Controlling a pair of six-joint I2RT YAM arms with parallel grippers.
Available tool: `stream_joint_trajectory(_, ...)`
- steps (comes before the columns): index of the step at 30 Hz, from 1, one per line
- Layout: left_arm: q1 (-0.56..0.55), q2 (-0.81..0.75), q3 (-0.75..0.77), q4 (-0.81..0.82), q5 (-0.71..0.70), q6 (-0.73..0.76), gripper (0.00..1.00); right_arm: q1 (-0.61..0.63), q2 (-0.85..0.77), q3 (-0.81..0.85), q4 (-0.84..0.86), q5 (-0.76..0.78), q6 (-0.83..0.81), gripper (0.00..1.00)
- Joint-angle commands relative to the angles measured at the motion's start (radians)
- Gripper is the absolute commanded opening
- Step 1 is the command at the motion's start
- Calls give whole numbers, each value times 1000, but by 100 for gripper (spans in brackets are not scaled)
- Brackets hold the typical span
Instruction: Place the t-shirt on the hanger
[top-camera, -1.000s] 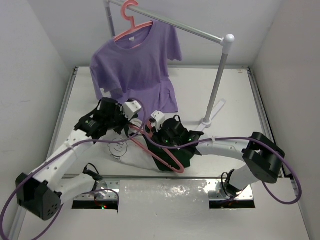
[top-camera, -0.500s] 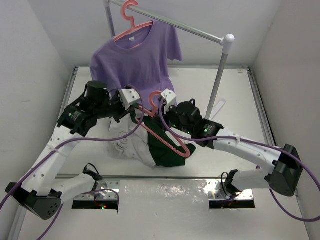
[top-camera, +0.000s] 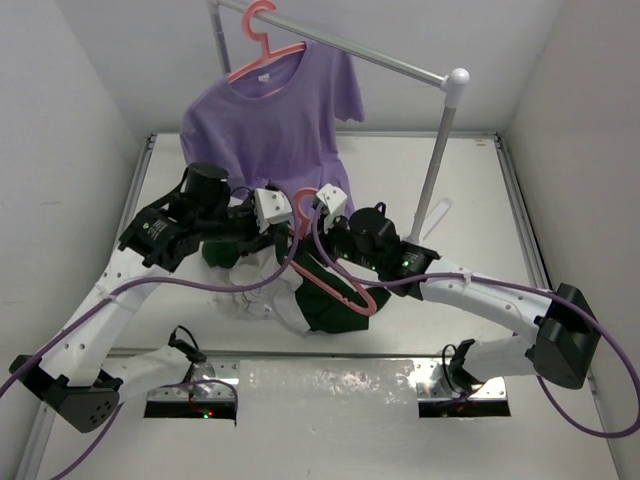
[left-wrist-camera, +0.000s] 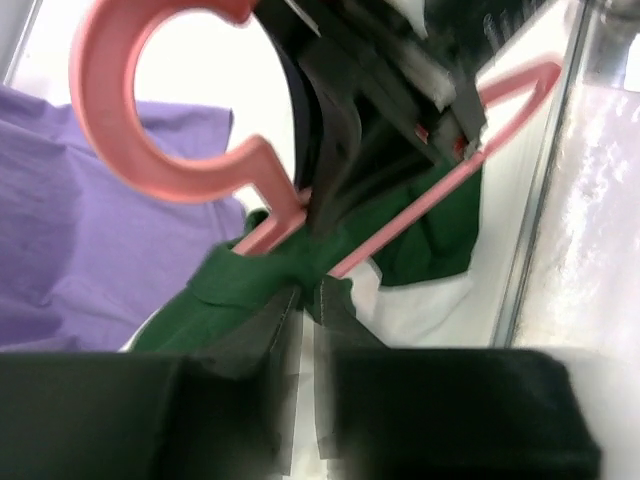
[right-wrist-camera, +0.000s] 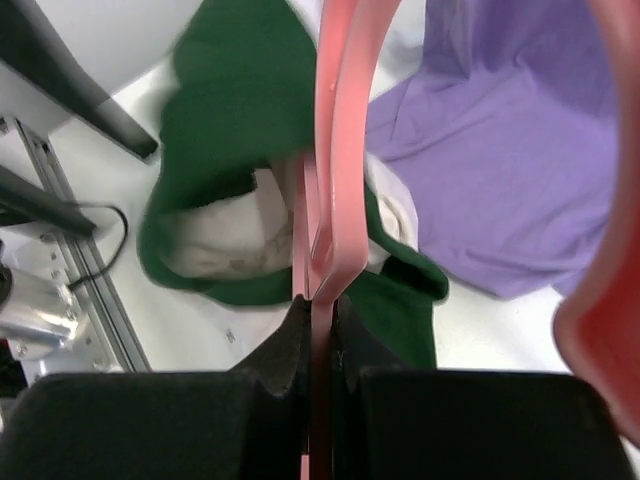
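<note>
1. Left gripper (left-wrist-camera: 308, 298): lower centre of the left wrist view. Fingers are slightly open around a fold of dark green collar fabric. The view is blurred, so how deep the fold sits cannot be told.
2. T-shirt (top-camera: 322, 312): centre of the overhead view. It is bunched on the table between the two arms, white body to the left and green to the right. It is not yet on the hanger.
3. Hanger (right-wrist-camera: 335, 150): held above the t-shirt, hook toward the top of the overhead view, one shoulder reaching into the green fabric.
4. Right gripper (right-wrist-camera: 320, 305): clamped on the hanger's thin bar.
5. Purple t-shirt (top-camera: 265, 130): upper centre, hem hanging close to the hook.

Likely hazards:
- The collar could slip from a shallow pinch.
- The bar could twist in the clamp.
- The shoulder could enter a sleeve rather than the neck.
- The hook could snag the purple hem.
</note>
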Motion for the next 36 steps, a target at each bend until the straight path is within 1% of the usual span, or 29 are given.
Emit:
stream_joint_trajectory(1, -10, -23, 7, -98, -43, 111, 31, -5, -40, -64, 135, -32, -19, 0)
stream_joint_trajectory(2, -7, -29, 7, -107, -85, 125, 41, -6, -44, -81, 144, -46, -17, 0)
stream_joint_trajectory(3, -8, -49, 10, -109, -104, 128, 49, -6, -46, -100, 150, -60, -14, 0)
stream_joint_trajectory(4, -7, -58, 12, -100, -127, 131, 59, -6, -43, -104, 153, -86, -11, 0)
stream_joint_trajectory(5, -2, -66, 13, -90, -177, 133, 60, -6, -38, -107, 155, -97, -6, 0)
stream_joint_trajectory(7, 5, -80, 10, -77, -233, 145, 62, -6, -34, -112, 167, -114, 6, 0)
stream_joint_trajectory(8, 16, -81, 3, -75, -288, 153, 62, -6, -33, -117, 176, -114, 10, 0)
stream_joint_trajectory(11, 32, -101, -63, -63, -351, 200, 63, -6, -32, -132, 195, -115, 18, 0)
stream_joint_trajectory(12, 32, -113, -106, -61, -353, 216, 64, -6, -32, -130, 193, -117, 17, 0)
stream_joint_trajectory(14, 32, -116, -172, -51, -347, 274, 69, -6, -29, -129, 188, -135, 15, 0)
stream_joint_trajectory(15, 32, -110, -191, -38, -345, 274, 69, -6, -26, -129, 188, -141, 15, 0)
stream_joint_trajectory(16, 32, -104, -206, -21, -350, 267, 72, -6, -24, -127, 188, -147, 14, 0)
stream_joint_trajectory(17, 33, -92, -230, 0, -360, 263, 72, -6, -20, -124, 187, -170, 14, 0)
stream_joint_trajectory(19, 32, -89, -250, 69, -361, 274, 74, -6, -20, -121, 176, -190, 15, 0)
stream_joint_trajectory(22, 32, -104, -284, 173, -315, 308, 76, -8, -27, -121, 159, -230, 3, 0)
stream_joint_trajectory(25, 32, -92, -290, 203, -244, 351, 76, -6, -35, -114, 129, -293, -25, 0)
stream_joint_trajectory(29, 32, -35, -298, 94, -187, 444, 71, -6, -56, -117, 119, -338, -48, 0)
stream_joint_trajectory(32, 32, -47, -332, 101, -187, 457, 68, -6, -67, -103, 78, -342, -100, 0)
stream_joint_trajectory(35, 32, -46, -341, 72, -155, 498, 58, -6, -78, -95, 49, -345, -123, 0)
stream_joint_trajectory(36, 32, -43, -341, 28, -143, 524, 48, -6, -79, -94, 52, -351, -131, 0)
